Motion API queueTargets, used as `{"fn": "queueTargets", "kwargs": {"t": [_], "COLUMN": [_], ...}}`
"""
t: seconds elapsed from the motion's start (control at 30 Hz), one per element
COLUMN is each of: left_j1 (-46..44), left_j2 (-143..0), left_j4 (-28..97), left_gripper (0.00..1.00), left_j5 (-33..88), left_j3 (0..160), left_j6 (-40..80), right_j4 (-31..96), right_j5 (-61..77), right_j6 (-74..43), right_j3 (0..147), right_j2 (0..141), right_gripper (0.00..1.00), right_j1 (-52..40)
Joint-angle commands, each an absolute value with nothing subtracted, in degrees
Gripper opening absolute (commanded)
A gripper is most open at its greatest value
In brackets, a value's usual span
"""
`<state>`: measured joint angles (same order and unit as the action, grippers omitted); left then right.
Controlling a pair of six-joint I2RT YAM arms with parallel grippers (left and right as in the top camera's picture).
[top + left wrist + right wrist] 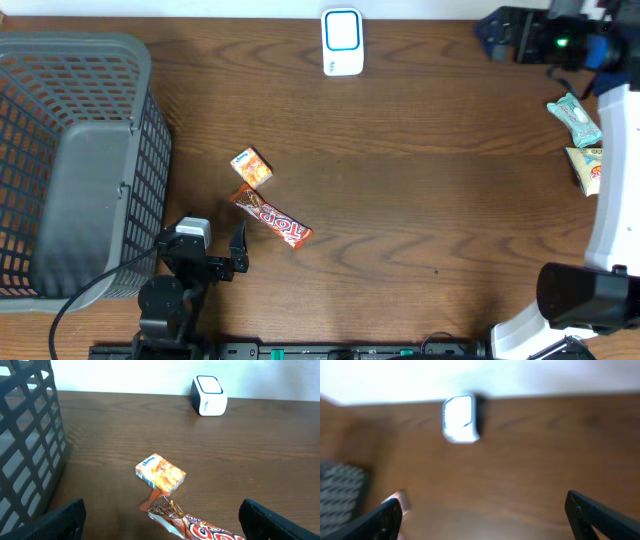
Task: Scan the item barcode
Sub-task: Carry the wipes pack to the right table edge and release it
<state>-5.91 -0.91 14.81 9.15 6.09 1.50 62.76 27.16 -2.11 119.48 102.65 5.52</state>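
Near the basket [150, 150] — small box [252, 167] just beside candy bar [272, 217].

On the bench [420, 200], the basket [148, 150] fills the left side of the overhead frame. The scanner [342, 42] stands at top centre, by the far edge. Slightly left of the middle lies the small box [252, 166]. The snack bar [272, 217] runs from just below it toward the lower right, one end touching the box's corner. At the right edge an upper packet [575, 118] lies just above a lower packet [587, 168].

Matt wood-grain table [420, 220]; glossy foil candy bar [272, 218]; plastic basket [150, 170].
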Motion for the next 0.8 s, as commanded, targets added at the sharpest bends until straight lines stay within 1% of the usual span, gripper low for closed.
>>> {"fn": "queueTargets", "kwargs": {"t": [0.0,0.17,0.3,0.43,0.77], "left_j1": [-6.20,-6.20,-6.20,-6.20,-6.20], "left_j2": [-0.60,-0.60,-0.60,-0.60,-0.60], "left_j4": [15.33,15.33,15.33,15.33,15.33], "left_gripper": [0.98,0.98,0.98,0.98,0.98], "left_j5": [9.87,9.87,9.87,9.87,9.87], "left_j3": [4.82,4.82,4.82,4.82,4.82], "left_j6": [1.58,1.58,1.58,1.58,1.58], "right_j4": [65.14,66.61,66.76,68.18,69.34], "right_j5": [36.21,36.29,36.29,36.14,36.16], "right_j6": [-8.12,-8.10,-8.12,-8.10,-8.10], "right_j3": [118.93,118.93,118.93,118.93,118.93], "right_j2": [103.37,103.11,102.83,102.19,97.10], "right_gripper": [0.99,0.99,0.99,0.99,0.99], "right_j1": [0.23,-9.65,-14.31,-16.60,-17.39]}}
